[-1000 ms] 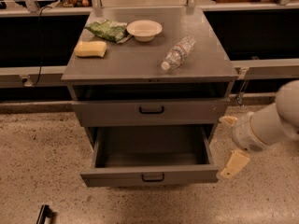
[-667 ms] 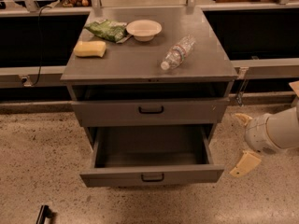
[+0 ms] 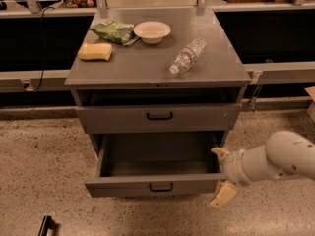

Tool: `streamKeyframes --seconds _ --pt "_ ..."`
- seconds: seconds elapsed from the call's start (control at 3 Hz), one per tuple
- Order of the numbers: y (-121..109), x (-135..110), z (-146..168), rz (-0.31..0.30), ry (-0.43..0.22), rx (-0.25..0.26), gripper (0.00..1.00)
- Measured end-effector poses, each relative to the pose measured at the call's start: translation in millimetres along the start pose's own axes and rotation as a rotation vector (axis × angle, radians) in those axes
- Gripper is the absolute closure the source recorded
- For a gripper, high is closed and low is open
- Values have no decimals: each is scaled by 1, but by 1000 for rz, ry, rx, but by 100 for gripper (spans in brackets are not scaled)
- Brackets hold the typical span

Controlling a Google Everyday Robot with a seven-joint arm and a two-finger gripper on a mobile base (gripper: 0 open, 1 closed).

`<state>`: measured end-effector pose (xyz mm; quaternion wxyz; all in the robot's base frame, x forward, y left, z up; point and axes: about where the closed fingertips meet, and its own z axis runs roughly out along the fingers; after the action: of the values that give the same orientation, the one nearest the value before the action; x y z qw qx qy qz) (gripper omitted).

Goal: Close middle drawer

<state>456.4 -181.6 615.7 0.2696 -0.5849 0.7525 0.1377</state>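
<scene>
The middle drawer (image 3: 123, 187) is pulled far out of the grey cabinet, and its deep box is empty. It has a low front panel with a small black bar handle (image 3: 161, 186). My gripper (image 3: 222, 174) is at the drawer's right front corner, on a white arm coming in from the right. It is open, with one cream finger (image 3: 219, 153) by the drawer's right wall and the other (image 3: 224, 195) just below and right of the front panel. It holds nothing.
Above is a taller drawer front (image 3: 113, 118) with a larger handle, with a dark gap under the cabinet top (image 3: 147, 65). On top lie a plastic bottle (image 3: 187, 56), a white bowl (image 3: 152, 31), a green bag (image 3: 113, 31) and a yellow sponge (image 3: 95, 52). A black object (image 3: 46, 225) lies on the floor.
My gripper drew back to the right, then came left and down to the drawer's right front corner. The drawer has not visibly moved.
</scene>
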Motion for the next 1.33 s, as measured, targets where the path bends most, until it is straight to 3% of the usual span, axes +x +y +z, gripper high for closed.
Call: streamKeyframes --seconds 0.33,0.67,1.0,1.33 --pt "-6 -9 19 -60 -58 51 0" --pt "-2 10 38 -34 -14 2 0" --pt "13 47 75 -15 -13 -42 18" --pt "28 75 107 -15 -93 -67 41"
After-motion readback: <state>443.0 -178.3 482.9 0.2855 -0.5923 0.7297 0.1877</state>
